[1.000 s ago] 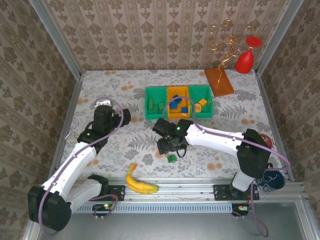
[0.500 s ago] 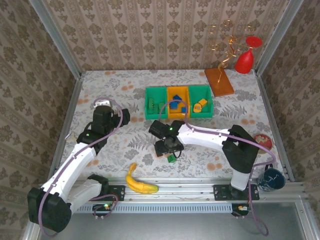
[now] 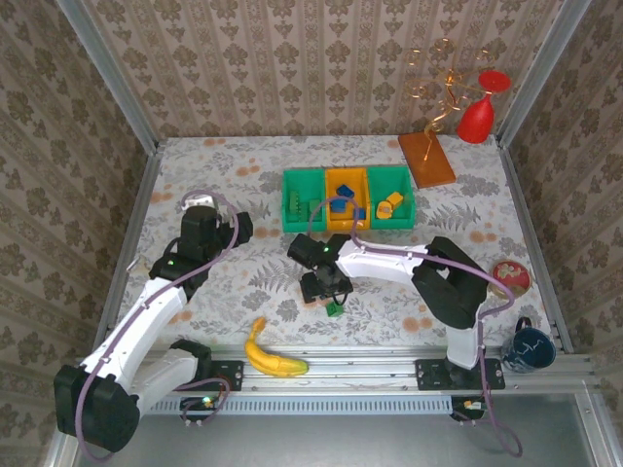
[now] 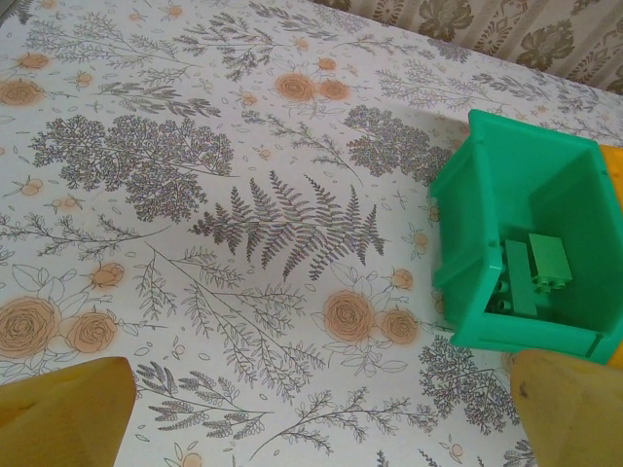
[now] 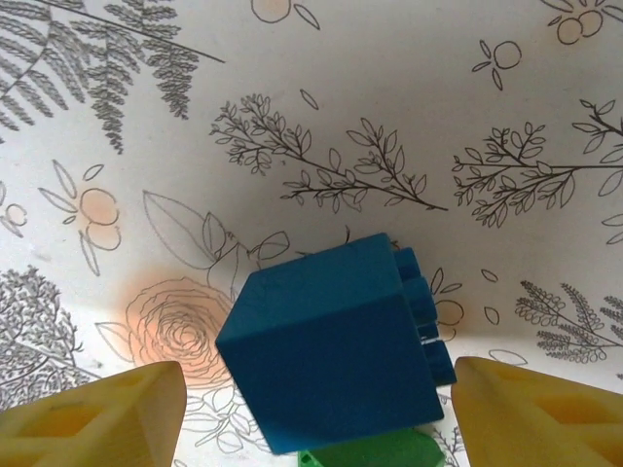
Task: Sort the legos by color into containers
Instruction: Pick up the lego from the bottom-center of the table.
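Blue lego brick (image 5: 331, 350) on the table (image 5: 389, 97), straddled by the right gripper (image 5: 316, 389)
Jaws part-open, seemingly not gripping yet: centre, close squarely, spare the green brick (image 5: 370, 455) just beside. Left gripper (image 4: 311, 399) wide open, empty.

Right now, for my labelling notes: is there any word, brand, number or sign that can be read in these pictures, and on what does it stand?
None can be read.
The left green bin, the blue brick and the banana bear no lettering.
The dark mug and the red disc are too small to tell.
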Tool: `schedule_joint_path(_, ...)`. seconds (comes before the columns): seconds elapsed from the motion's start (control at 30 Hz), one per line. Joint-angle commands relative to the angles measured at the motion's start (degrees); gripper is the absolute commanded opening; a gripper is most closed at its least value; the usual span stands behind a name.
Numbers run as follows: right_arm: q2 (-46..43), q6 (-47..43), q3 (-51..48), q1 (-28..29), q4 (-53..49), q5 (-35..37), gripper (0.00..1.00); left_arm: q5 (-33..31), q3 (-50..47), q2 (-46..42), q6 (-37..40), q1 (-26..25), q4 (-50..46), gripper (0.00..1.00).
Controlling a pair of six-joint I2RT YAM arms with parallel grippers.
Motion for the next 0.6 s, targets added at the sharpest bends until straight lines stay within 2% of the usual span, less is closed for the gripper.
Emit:
schedule_joint_path(0.0, 2.2, 0.5, 1.5, -0.7, 0.0, -0.9, 0.72, 0.7, -0.6, -0.7, -1.2, 0.4, -0.6, 1.00)
schedule_joint_path(0.23, 3.9, 0.1, 2.2, -0.8, -0.1, -0.9, 0.67, 0.9, -0.8, -0.7, -1.3, 0.6, -0.2, 1.00)
schedule_joint_path(0.57, 4.1, -0.1, 2.6, -0.8, -0.8, -0.1, 0.51, 1.1, -0.8, -0.6, -1.4, 0.8, -0.3, 1.00)
